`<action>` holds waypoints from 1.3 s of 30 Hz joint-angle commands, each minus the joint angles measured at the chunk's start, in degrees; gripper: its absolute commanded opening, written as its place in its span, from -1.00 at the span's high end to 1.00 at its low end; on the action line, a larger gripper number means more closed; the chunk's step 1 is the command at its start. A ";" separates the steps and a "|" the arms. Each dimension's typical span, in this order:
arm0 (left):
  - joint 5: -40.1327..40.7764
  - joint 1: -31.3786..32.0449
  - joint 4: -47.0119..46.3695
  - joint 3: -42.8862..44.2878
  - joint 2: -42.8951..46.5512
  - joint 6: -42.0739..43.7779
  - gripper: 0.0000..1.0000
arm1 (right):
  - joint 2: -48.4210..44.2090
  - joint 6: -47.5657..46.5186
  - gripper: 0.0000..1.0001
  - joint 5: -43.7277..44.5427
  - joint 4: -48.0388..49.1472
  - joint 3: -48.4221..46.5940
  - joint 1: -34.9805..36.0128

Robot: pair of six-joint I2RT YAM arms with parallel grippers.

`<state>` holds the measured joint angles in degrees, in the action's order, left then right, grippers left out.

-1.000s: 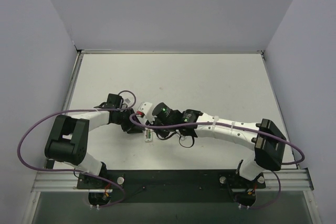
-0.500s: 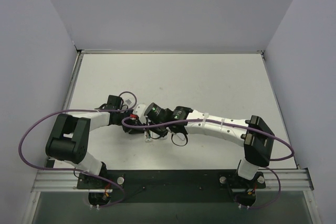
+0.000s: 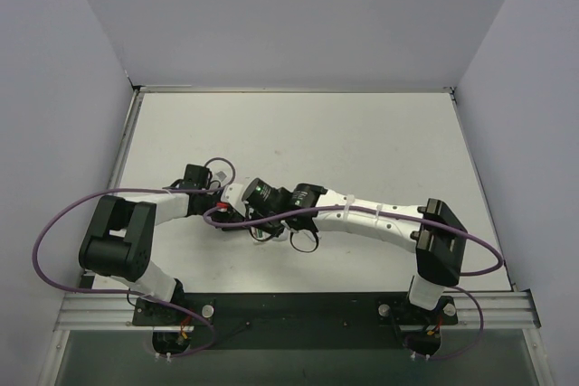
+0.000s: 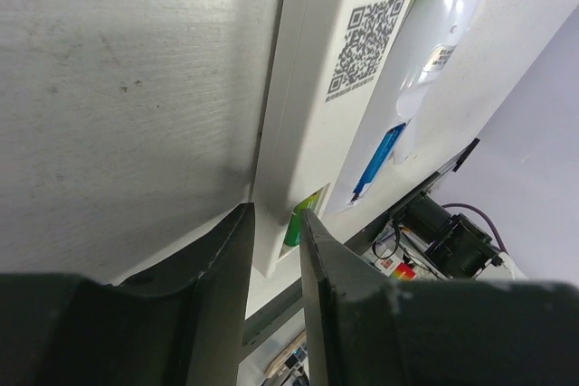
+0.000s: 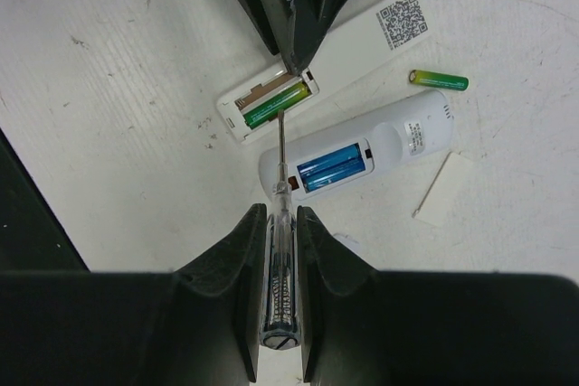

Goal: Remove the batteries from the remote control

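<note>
Here, stage of task: about one quarter done, judging from one cell out and three seated.
Flat remote (image 5: 362, 38): lies back-up on the bench (image 5: 109, 88), QR label showing, battery bay open at its near end; one slot bare, the other holding a green cell (image 5: 276, 103).
Loose green cell (image 5: 439, 80): rests on the bench just beyond the flat remote's label end, apart from both remotes; this one counts as unloaded.
Rounded remote (image 5: 407, 137): lies beside the flat remote, roughly parallel, bay open with two blue cells (image 5: 330, 166) side by side inside.
Left tool (image 4: 276, 214): its two fingers stand part open, one outside a long edge of the flat remote and the other over its bay, pinning it to the bench.
Right tool (image 5: 280, 219): closed narrowly on the clear handle of a screwdriver (image 5: 279, 223), the thin shaft reaching forward to the edge of the flat remote's bay, next to the seated green cell.
Thin white strip (image 5: 443, 189): lies flat near the rounded remote; its identity cannot be told.
Step in hand (judged): prying the second green cell out with the screwdriver tip.
Work left: that green cell, then both blue cells.
</note>
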<state>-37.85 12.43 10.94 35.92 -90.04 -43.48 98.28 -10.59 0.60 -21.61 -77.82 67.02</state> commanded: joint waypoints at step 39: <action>-2.58 -1.97 -1.36 1.78 -2.60 0.42 0.28 | 4.55 -15.95 1.00 7.66 -3.97 -4.27 4.69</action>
<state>-39.66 10.70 11.00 36.49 -91.96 -43.46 102.10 -25.80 6.15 -23.05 -79.96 71.35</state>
